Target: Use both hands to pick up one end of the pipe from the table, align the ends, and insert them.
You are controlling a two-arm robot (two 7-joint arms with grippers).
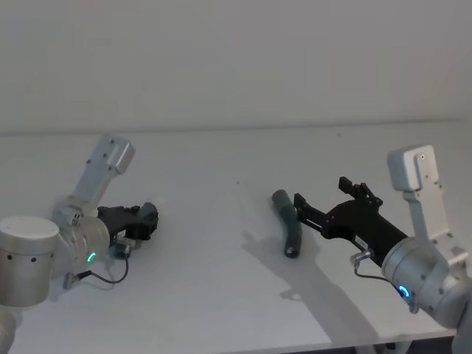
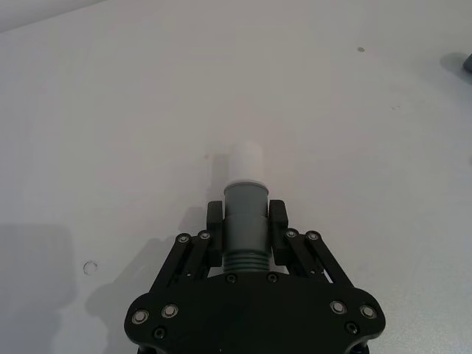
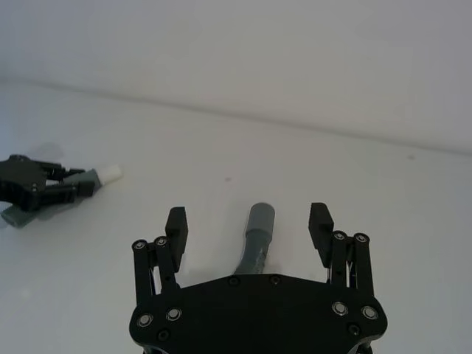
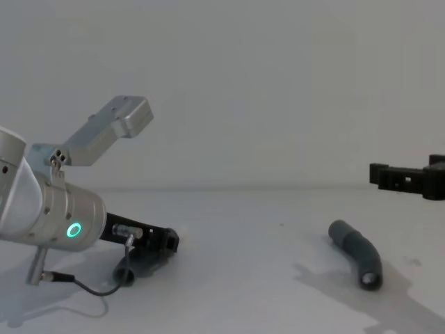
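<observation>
- Nearest in, low on the left of the table (image 1: 221, 310), the left gripper (image 2: 246, 221) has its jaws clenched on the plug piece (image 2: 244, 251), just behind the white tip (image 2: 245, 158). The tip pokes out in front, free.
- That piece's ribbed tail looks to touch the table in the chest view, though the shadow there makes it hard to be sure.
- Across on the right, the right gripper (image 3: 249, 225) hangs above the table, jaws released and spread wide, nothing in them.
- Just beyond and below lies the socket piece (image 1: 289, 225), a curved ribbed hose flat on the table, smooth cuff (image 3: 261, 218) at its far end, well apart from the plug piece.
- The danger now is that one jaw lands first and nudges the hose away.
- A grip on the bend could also let it swivel, so the cuff points off-axis and the tip jams on its rim.
</observation>
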